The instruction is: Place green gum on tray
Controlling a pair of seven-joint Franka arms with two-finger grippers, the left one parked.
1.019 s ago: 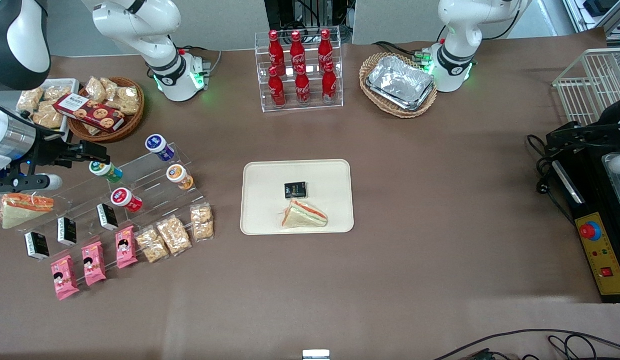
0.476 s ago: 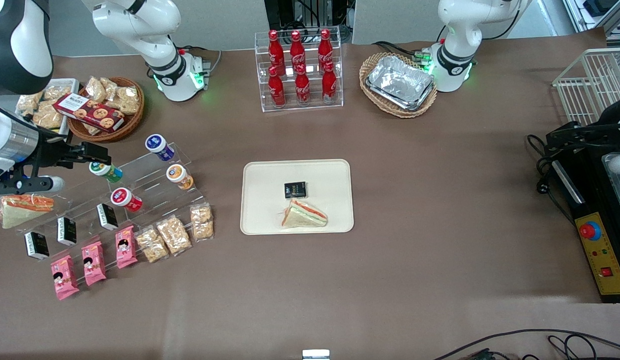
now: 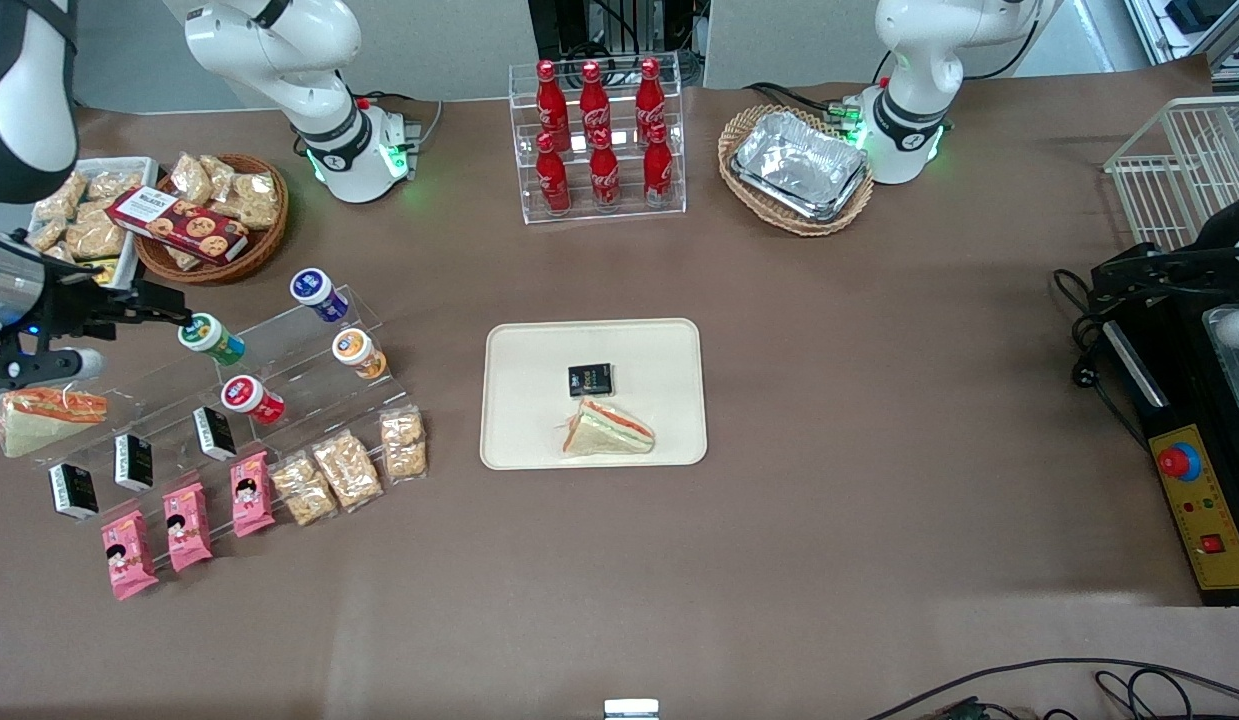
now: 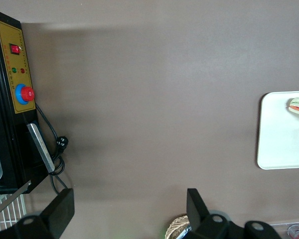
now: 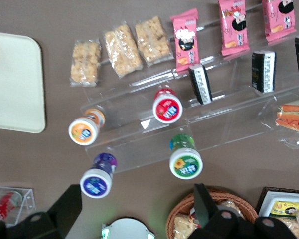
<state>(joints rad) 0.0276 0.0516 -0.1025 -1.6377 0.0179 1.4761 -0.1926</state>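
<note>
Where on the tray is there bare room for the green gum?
The tray is bare along its rim nearest the acrylic rack. Its middle is crowded: black packet, sandwich. The pincer, open, hovers beside the green gum on the rack.

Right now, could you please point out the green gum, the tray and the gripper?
green gum (image 5: 186, 164): right wrist view, white lid.
tray (image 3: 524, 400): front view, bare floor.
gripper (image 5: 134, 204): right wrist view, gap between open fingertips, above the display stand.
</note>
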